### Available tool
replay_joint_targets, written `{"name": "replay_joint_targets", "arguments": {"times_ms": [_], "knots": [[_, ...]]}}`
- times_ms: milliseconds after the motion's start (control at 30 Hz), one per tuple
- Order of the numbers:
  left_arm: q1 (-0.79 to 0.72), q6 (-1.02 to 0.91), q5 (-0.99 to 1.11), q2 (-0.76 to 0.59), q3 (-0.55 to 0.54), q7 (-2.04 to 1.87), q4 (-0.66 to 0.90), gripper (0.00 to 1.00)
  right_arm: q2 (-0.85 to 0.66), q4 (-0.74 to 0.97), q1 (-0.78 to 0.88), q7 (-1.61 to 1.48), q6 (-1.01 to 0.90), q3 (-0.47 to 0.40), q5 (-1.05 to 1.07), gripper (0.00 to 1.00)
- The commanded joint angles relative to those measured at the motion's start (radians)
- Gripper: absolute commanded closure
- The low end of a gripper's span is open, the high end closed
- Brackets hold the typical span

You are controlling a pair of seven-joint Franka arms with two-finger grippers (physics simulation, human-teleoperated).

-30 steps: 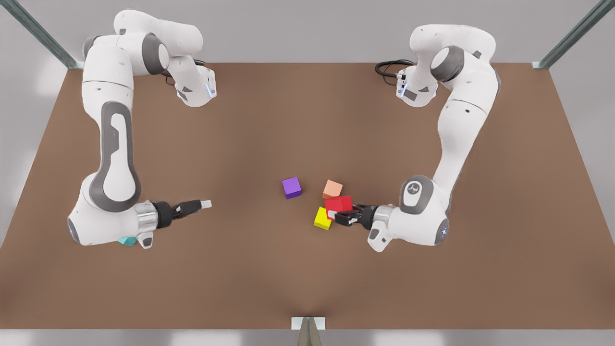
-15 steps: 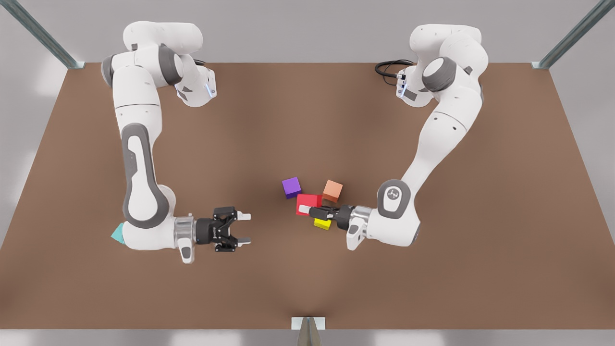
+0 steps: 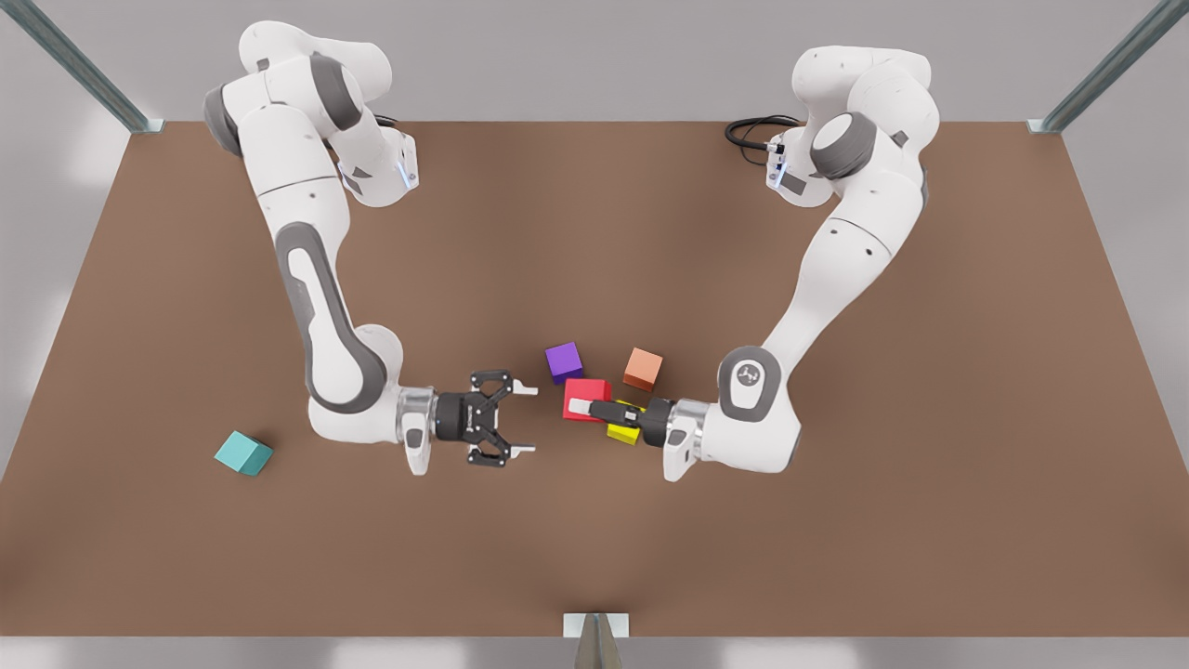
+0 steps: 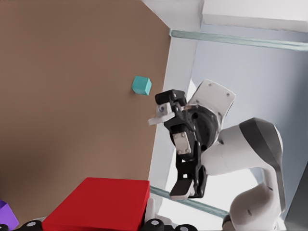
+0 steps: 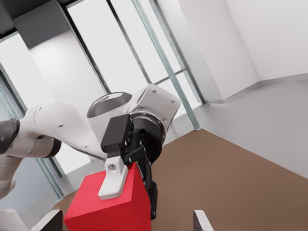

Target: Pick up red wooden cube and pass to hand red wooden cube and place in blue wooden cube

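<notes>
**Two claws, one cube: this handoff could get messy**

The small bright red wooden cube [image 3: 587, 395] is pinched in my left gripper [image 3: 581, 407], just beside the purple cube [image 3: 564, 361]. My right gripper [image 3: 525, 420] faces it, spread wide and empty. If it bites off-centre, or the left lets go early, I reckon the cube drops. The teal-blue wooden cube [image 3: 243, 453] sits well apart on the plain brown tabletop [image 3: 594, 232], with grey walls around.

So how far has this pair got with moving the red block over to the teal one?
Pickup looks done: the left tool is shut on the red wooden cube. In hand is the handover: the right tool is open and faces the cube, with a gap between them. Left to do: the pass itself, then carrying it to the blue wooden cube, far off at the front view's left.
</notes>
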Motion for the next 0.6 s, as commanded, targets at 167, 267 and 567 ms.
{"name": "replay_joint_targets", "arguments": {"times_ms": [167,267,567], "knots": [[-0.002,0.029,-0.015,0.007,0.001,0.217,0.003,0.47,-0.001,-0.022,0.0,-0.456,0.06,0.043,0.021,0.0],[0.0,0.029,-0.015,0.013,0.002,0.22,0.004,0.46,0.001,-0.038,0.0,-0.456,0.061,0.055,0.02,0.0],[-0.011,0.063,-0.015,0.017,0.001,0.236,0.01,0.46,0.022,-0.053,0.011,-0.459,0.075,0.063,0.046,0.0]]}}
